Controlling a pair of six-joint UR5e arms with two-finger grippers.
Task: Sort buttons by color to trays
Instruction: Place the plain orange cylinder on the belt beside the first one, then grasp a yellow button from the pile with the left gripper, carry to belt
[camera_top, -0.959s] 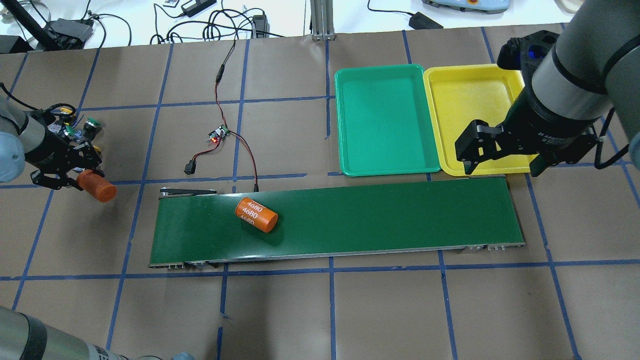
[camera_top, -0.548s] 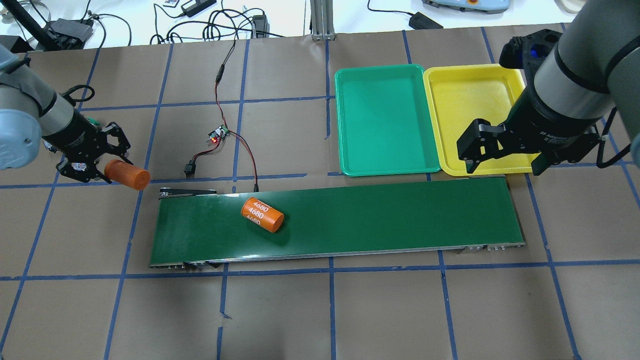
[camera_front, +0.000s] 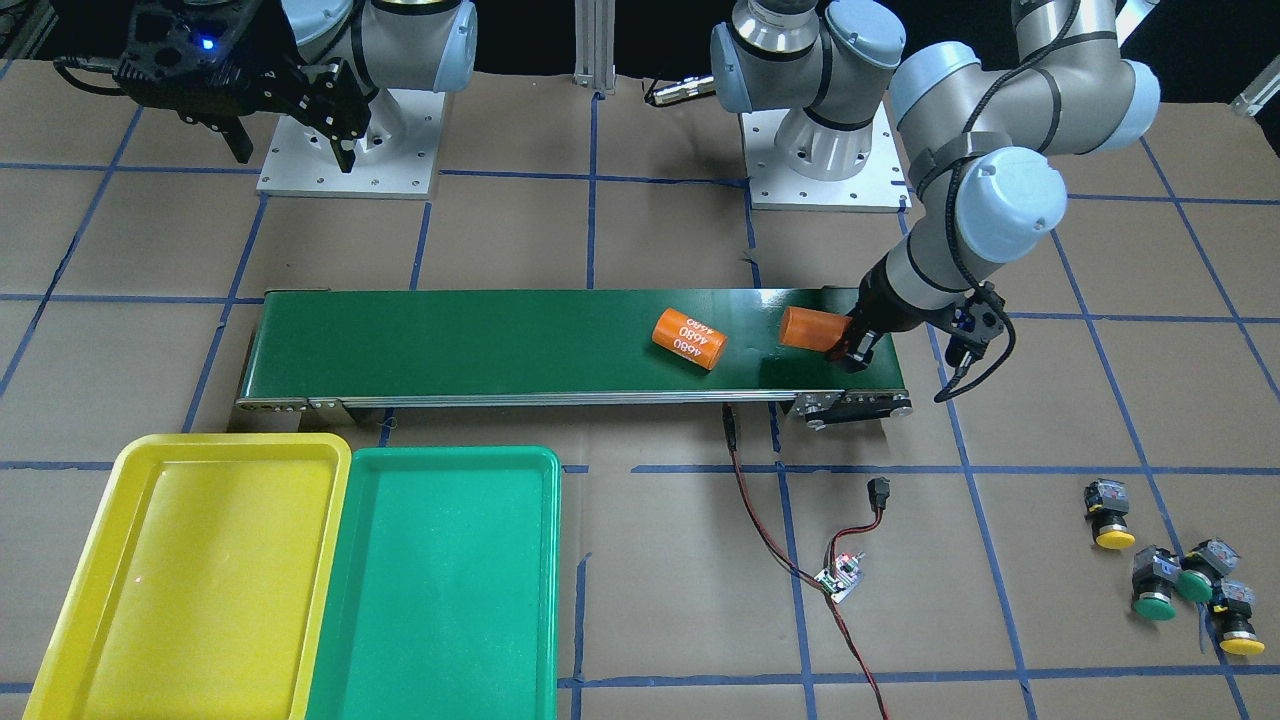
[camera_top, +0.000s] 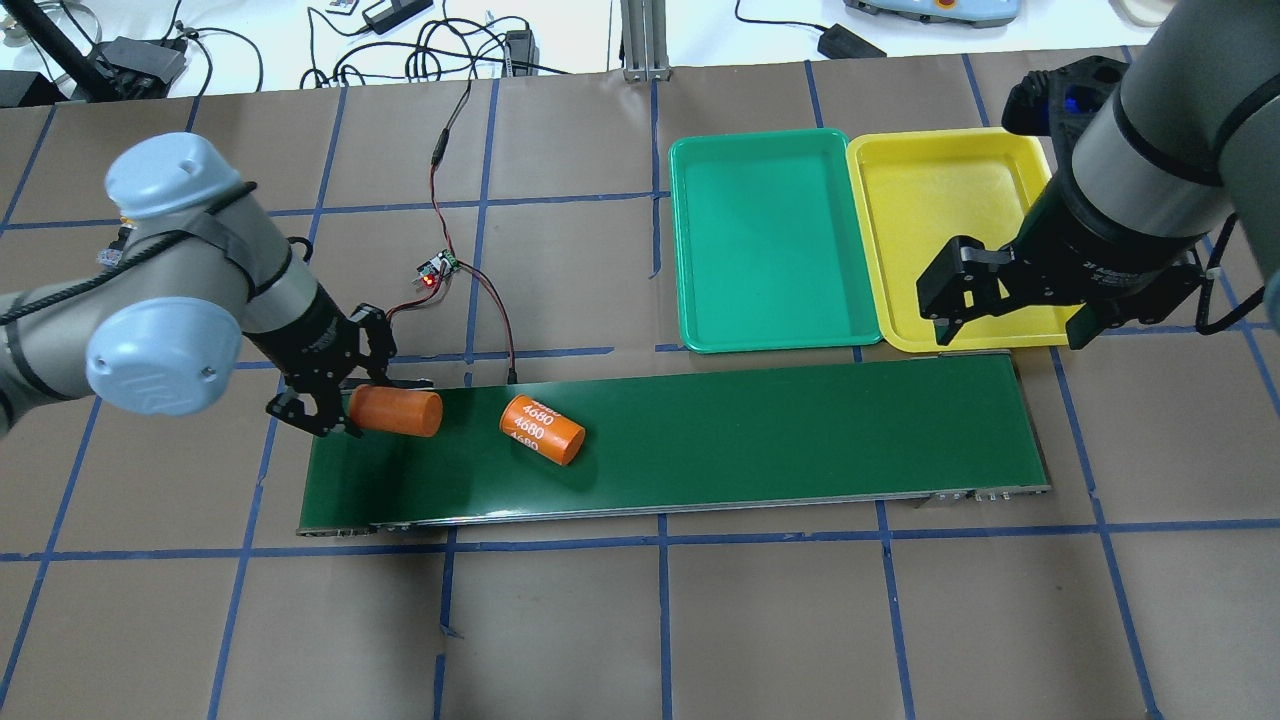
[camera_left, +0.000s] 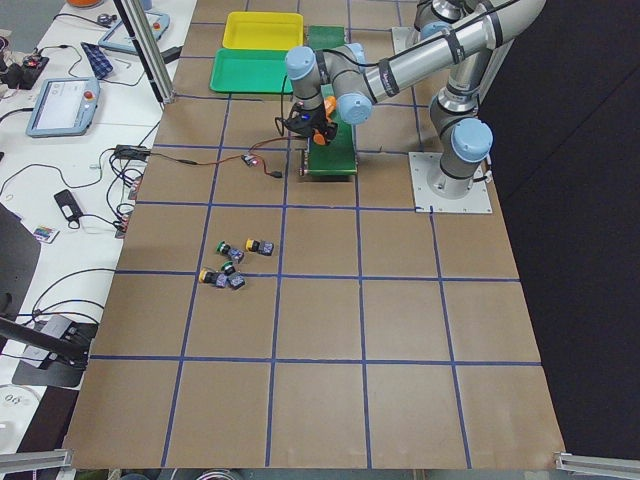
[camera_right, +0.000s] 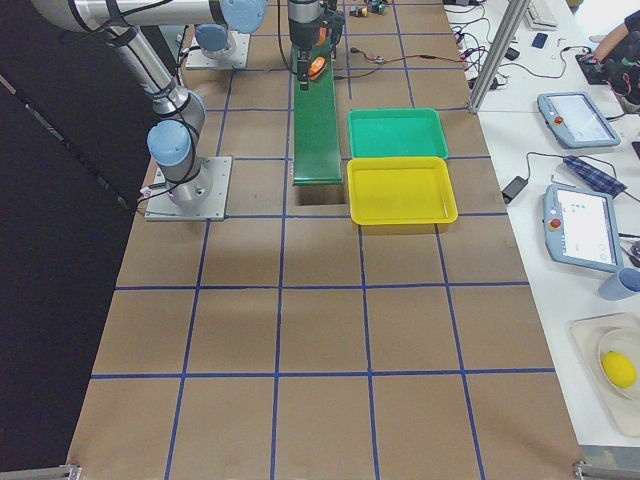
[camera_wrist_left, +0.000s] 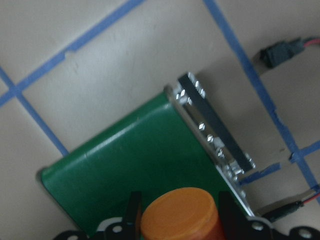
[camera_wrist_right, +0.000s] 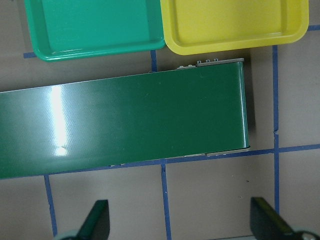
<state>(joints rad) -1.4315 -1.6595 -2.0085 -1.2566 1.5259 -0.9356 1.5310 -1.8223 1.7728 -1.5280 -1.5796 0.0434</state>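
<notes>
You are viewing a brown paper-covered table (camera_top: 700, 620) carrying a long dark-green conveyor belt (camera_top: 780, 440). Against the earlier frame, the left gripper (camera_top: 348, 405), pinching a plain orange cylinder (camera_top: 400, 411), is now hovering over one belt end, and the orange cylinder printed "4680" (camera_top: 541, 430) is lying farther along. The right gripper (camera_top: 1010, 322) is hanging spread above the opposite end, beside the yellow plastic tray (camera_top: 940, 200) and green plastic tray (camera_top: 770, 240). Four yellow- and green-capped push-buttons (camera_front: 1154, 597) are lying clustered well beyond the left gripper's belt end, mostly hidden by the left arm in the overhead view.
</notes>
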